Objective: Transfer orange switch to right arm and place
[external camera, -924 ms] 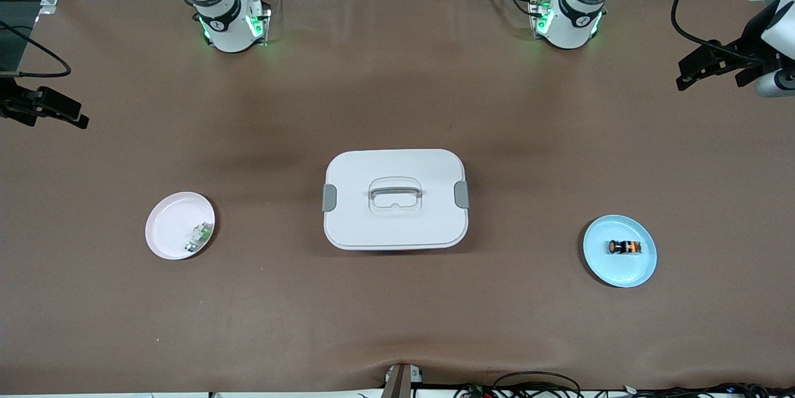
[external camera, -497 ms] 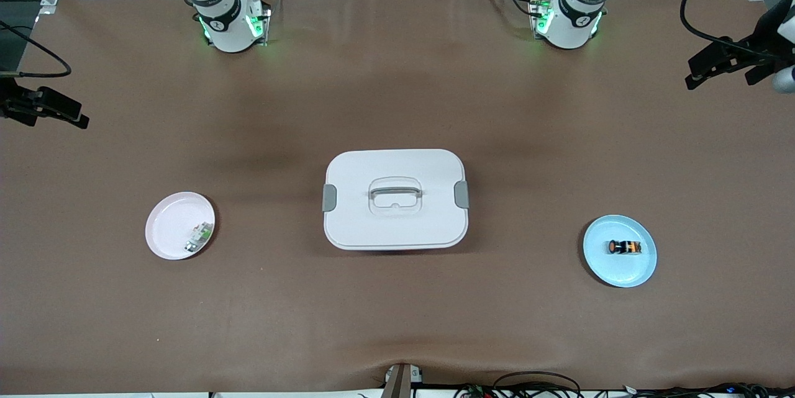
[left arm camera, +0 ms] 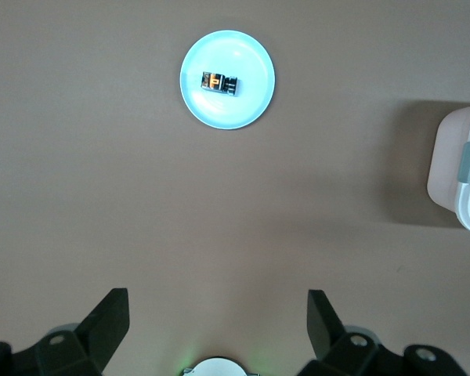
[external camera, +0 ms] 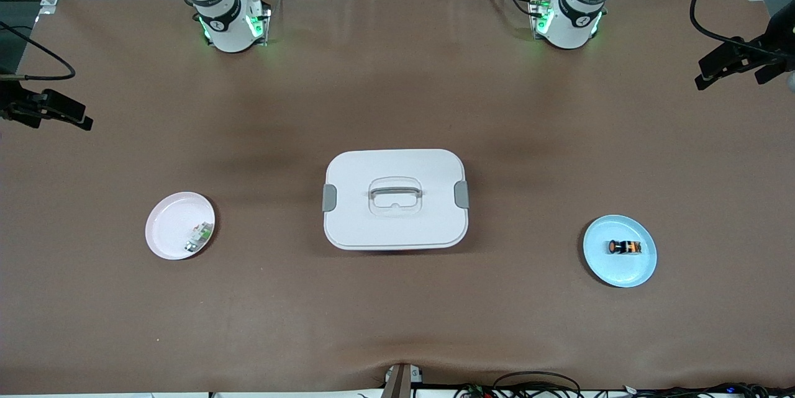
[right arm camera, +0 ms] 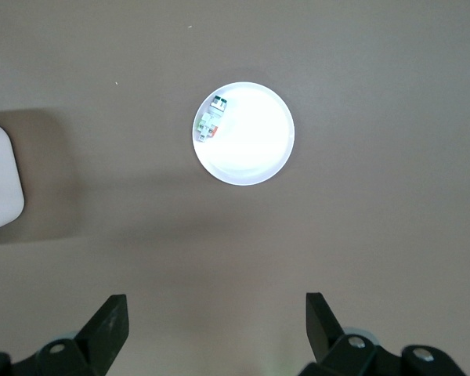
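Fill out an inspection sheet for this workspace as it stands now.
Surface: brown table, bare mat, slight ripple at the near edge.
Job's things: orange switch lying on the blue plate, untouched.
Clutter: white lidded box mid-table; white-and-green part on the pink plate.
Grippers: left pincer open, high over the table; right pincer open, likewise.
Cables: black leads along the near edge.
Surroundings: metal frame rails at the corners.

Both tools [left arm camera: 218, 329] [right arm camera: 216, 329] high — fingers apart
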